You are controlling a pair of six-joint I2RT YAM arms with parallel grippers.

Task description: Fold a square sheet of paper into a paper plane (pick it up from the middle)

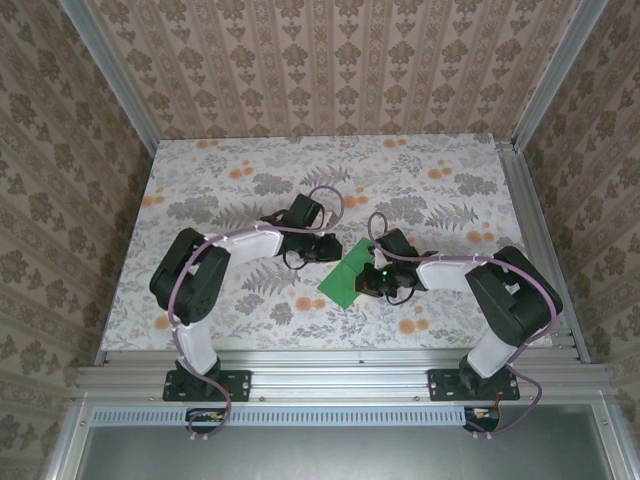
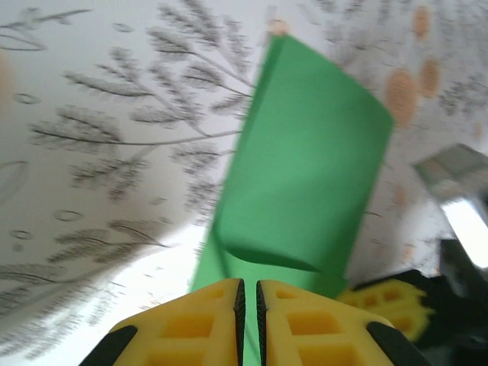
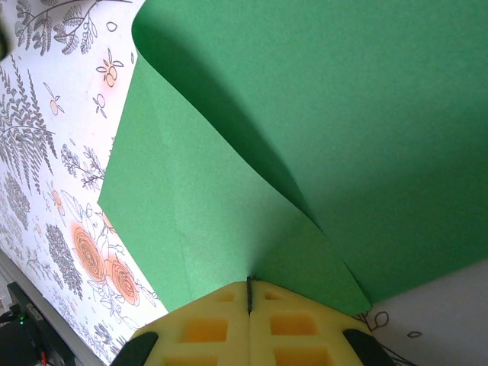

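Note:
The square sheet of paper (image 1: 338, 282) is bright green and sits at the table's middle between both arms, partly folded with one flap raised. My left gripper (image 1: 332, 250) meets it from the far left. In the left wrist view its jaws (image 2: 249, 288) are closed to a thin slit with green showing inside, and the paper (image 2: 305, 152) stretches away with a curled flap. My right gripper (image 1: 373, 276) is at the sheet's right side. Its yellow fingers (image 2: 385, 301) appear beside the paper. In the right wrist view the right gripper (image 3: 249, 282) is shut on the sheet (image 3: 191, 198), creases fanning from its tips.
The table (image 1: 250, 170) has a floral cloth and is walled by patterned panels on three sides. An aluminium rail (image 1: 340, 375) runs along the near edge by the arm bases. Open cloth lies behind and to both sides of the paper.

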